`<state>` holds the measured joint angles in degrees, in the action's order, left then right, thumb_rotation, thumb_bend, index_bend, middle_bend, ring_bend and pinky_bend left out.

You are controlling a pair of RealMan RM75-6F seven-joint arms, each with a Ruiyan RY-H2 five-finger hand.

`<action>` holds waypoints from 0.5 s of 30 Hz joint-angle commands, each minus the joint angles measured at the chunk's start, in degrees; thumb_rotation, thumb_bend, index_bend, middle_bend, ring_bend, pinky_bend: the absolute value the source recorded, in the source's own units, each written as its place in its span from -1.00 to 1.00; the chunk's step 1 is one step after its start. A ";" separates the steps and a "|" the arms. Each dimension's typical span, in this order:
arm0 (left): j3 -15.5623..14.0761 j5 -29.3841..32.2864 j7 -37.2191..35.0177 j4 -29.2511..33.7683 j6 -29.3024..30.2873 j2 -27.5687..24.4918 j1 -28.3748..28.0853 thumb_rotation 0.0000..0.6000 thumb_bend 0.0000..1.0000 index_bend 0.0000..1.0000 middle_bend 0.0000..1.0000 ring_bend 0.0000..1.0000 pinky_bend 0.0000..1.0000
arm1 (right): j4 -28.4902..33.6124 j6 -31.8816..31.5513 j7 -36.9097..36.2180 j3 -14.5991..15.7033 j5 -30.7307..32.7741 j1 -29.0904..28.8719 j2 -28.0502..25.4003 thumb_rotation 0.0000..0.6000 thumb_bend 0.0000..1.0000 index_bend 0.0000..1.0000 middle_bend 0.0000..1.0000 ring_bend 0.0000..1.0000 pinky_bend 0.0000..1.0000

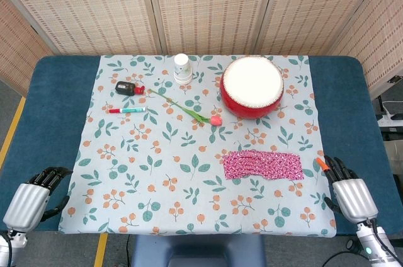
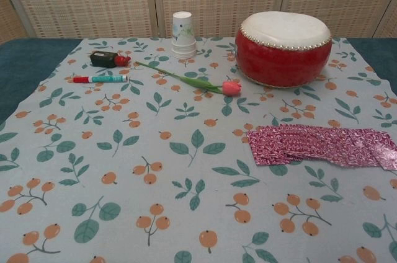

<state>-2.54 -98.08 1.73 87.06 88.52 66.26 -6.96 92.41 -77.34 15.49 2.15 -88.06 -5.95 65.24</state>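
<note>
I see my left hand down at about 8 o'clock in the head view, just off the near left corner of the flowery cloth. Its fingers are curled in a bit and I see nothing in them. It rests over the blue table, well apart from all the things.

My right hand is at about 4 o'clock, by the near right edge of the cloth. Its dark fingers point up toward the back of the table and are a little apart. There is a small orange bit at one fingertip, and I cannot tell if it is part of the hand or a tiny thing. I cannot tell for sure if this hand holds anything.

The thing nearest to my right hand is the shiny pink strip, lying flat on the cloth at about 9 o'clock from that hand, near but not touching. In the chest view the pink strip sits low on the right.

Farther back, at 12 o'clock from the strip, stands the red drum with a white top. A pink tulip lies at 9 o'clock from the drum. At 11 o'clock in the head view are a white paper cup, a red and green pen and a small black and red thing.
</note>
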 commanded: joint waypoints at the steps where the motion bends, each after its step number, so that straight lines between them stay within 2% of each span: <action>1: -0.04 -0.08 0.01 0.00 0.09 -0.05 0.04 1.00 -0.34 -0.51 -0.50 -0.54 -0.12 | 0.10 0.22 0.29 -0.02 0.25 -0.04 -0.01 1.00 -0.65 -1.00 -1.00 -1.00 -0.44; 12: 0.07 -0.28 -0.24 -0.21 0.24 0.07 -0.05 1.00 -0.34 -0.51 -0.50 -0.55 -0.12 | 0.02 2.15 1.19 0.31 0.56 -0.80 -0.11 1.00 -0.65 -1.00 -1.00 -1.00 -0.44; 15: 0.06 0.37 -0.30 -0.41 -0.70 0.11 -0.26 1.00 -0.34 -0.51 -0.49 -0.54 -0.12 | -0.16 3.11 1.54 0.24 0.90 -1.30 0.06 1.00 -0.57 -1.00 -1.00 -1.00 -0.44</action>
<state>-2.46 -97.89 1.46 86.71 88.06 66.36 -7.14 92.33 -74.34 16.91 2.42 -87.27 -7.14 65.24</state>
